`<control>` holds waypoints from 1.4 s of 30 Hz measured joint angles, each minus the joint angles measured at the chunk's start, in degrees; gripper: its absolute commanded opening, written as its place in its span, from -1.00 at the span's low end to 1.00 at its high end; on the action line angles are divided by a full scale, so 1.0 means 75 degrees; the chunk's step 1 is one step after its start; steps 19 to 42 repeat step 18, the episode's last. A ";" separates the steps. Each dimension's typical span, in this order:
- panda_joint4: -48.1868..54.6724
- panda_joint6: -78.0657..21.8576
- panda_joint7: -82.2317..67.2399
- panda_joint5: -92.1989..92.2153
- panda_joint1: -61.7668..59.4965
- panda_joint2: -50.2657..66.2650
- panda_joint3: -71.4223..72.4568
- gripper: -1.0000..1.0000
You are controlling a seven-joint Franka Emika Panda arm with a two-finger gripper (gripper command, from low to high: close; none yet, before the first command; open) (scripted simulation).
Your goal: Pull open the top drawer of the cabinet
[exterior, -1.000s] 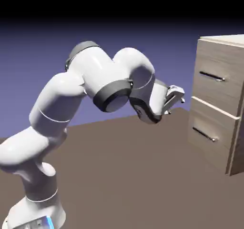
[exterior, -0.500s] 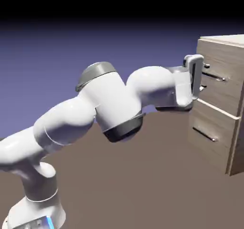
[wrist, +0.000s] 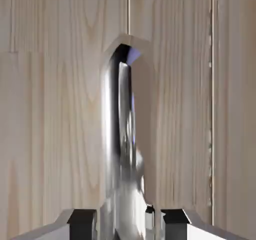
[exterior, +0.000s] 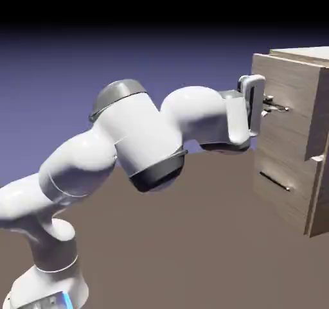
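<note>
Top drawer (exterior: pixel 292 105) slightly out from the cabinet (exterior: pixel 316 202) — gripper (wrist: pixel 128 225) pinching its shiny bar handle (wrist: pixel 120 134)

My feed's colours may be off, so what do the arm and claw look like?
The arm is glossy white with rounded segments, dark grey bands and caps at the joints, and a bright blue strip near its base. The claw has a white housing and two small fingers with black, blocky tips.

Pale wood-grain cabinet (exterior: pixel 311 202) at the exterior view's right, top drawer (exterior: pixel 287 124) slightly open, dark bar handle (exterior: pixel 276 108)
</note>
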 measured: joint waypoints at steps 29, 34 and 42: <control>-0.4312 -0.1132 -0.0206 0.0885 -0.4001 0.0849 0.3360 1.00; -0.4312 -0.1132 -0.0206 0.0885 -0.4001 0.0849 0.3360 1.00; -0.4312 -0.1132 -0.0206 0.0885 -0.4001 0.0849 0.3360 1.00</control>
